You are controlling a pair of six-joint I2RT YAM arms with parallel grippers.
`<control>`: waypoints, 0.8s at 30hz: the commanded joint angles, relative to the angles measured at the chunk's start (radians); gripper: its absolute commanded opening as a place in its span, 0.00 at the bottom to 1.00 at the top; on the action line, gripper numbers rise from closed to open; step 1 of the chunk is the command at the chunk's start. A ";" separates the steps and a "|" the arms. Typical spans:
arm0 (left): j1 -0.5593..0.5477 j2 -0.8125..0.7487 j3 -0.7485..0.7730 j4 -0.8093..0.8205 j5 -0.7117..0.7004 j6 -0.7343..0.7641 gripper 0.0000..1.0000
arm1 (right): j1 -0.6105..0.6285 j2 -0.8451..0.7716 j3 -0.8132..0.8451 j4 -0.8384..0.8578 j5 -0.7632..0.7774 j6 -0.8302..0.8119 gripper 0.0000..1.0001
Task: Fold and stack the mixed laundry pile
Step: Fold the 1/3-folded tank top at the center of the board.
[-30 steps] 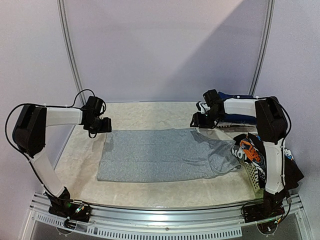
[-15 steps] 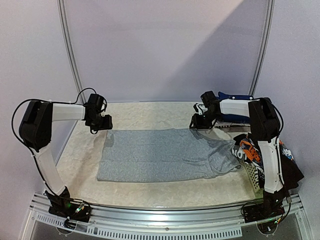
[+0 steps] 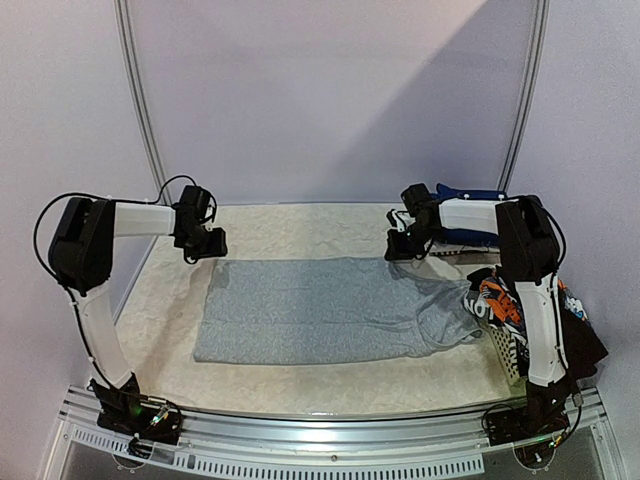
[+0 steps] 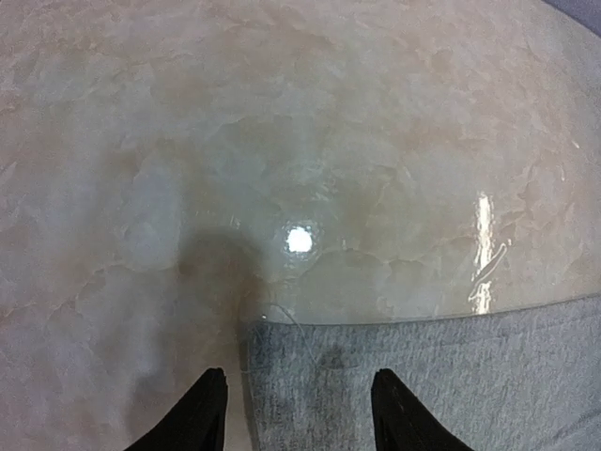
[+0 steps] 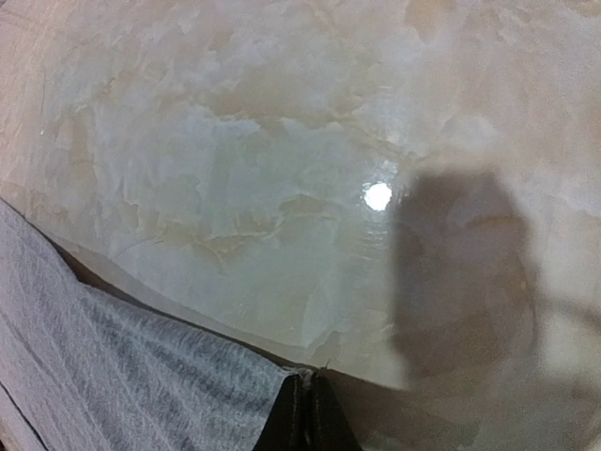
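Plainly, the grey shirt point(image 3: 320, 310) lies spread flat on the table point(image 3: 300, 225), and both arms reach to its far edge. The right claw point(image 5: 302, 413) is closed at the shirt's far right corner. Its tips are pressed together and the cloth's edge runs straight into them, so it seems to hold only a thin bite of fabric. The left claw point(image 4: 299, 413) is open, with one finger on each side of the shirt's far left corner, and nothing is pinched there yet. The main risk is an uneven fold. If the right arm lifts or pulls before the left claw closes, the shirt is likely to skew and wrinkle, and the far edge would come over crooked. The thin bite on the right could also slip free mid-fold and drop that corner. On the left, the fingers could close on the bare table just beyond the shirt, or scrape the glossy surface and push the cloth away instead of catching it. The shirt's right end bunches against the basket point(image 3: 505, 355), which holds the rest of the laundry point(image 3: 497, 300). A hard pull could therefore snag on the basket or drag other garments out of it.
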 commanded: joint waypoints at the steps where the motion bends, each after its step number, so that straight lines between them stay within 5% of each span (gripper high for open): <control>1: 0.014 0.036 0.043 -0.038 0.011 0.018 0.53 | -0.008 0.035 0.013 -0.022 0.012 -0.009 0.01; 24: 0.050 0.197 0.204 -0.169 -0.002 0.009 0.29 | -0.006 0.014 0.010 -0.032 -0.003 -0.019 0.00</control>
